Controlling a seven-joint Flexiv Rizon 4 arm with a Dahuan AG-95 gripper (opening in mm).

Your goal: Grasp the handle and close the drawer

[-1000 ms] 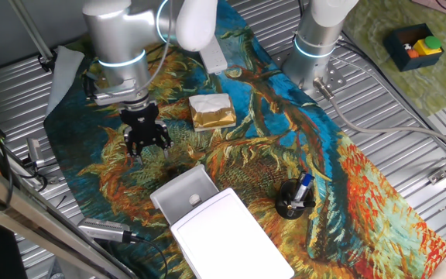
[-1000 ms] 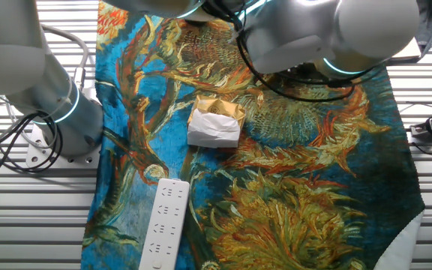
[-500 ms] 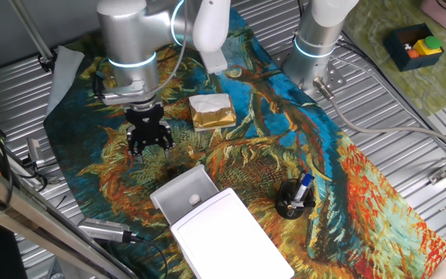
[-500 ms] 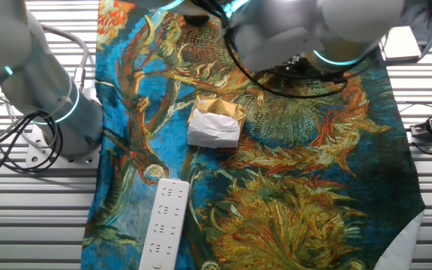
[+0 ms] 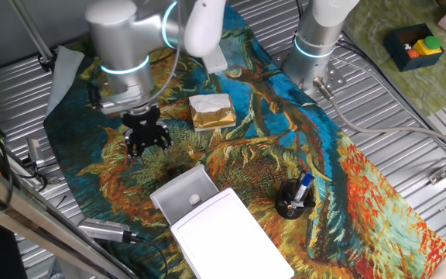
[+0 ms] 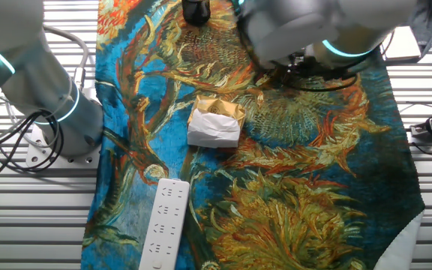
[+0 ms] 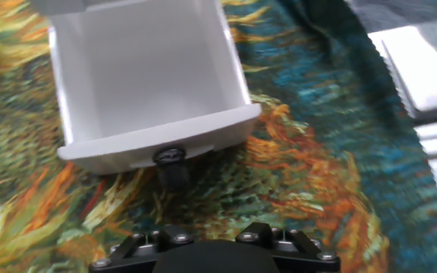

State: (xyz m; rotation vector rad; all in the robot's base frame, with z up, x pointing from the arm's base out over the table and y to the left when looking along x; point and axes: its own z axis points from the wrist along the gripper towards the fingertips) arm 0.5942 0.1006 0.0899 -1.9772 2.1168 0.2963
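The painted cloth [image 5: 347,178] covers the table. On it stands the white box [image 5: 235,236], and the drawer [image 5: 183,192] sticks out of its front, pulled open toward the arm. The gripper [image 5: 147,144] hangs above the cloth, near the drawer front but apart from it; its fingers look spread, holding nothing. In the hand view, the handle [image 7: 169,157] sits at the middle of the drawer's front wall [image 7: 158,148]; here it looks dark and blurred.

Painted cloth [image 5: 254,116] over ribbed metal table [image 5: 409,101] — evenly lit.
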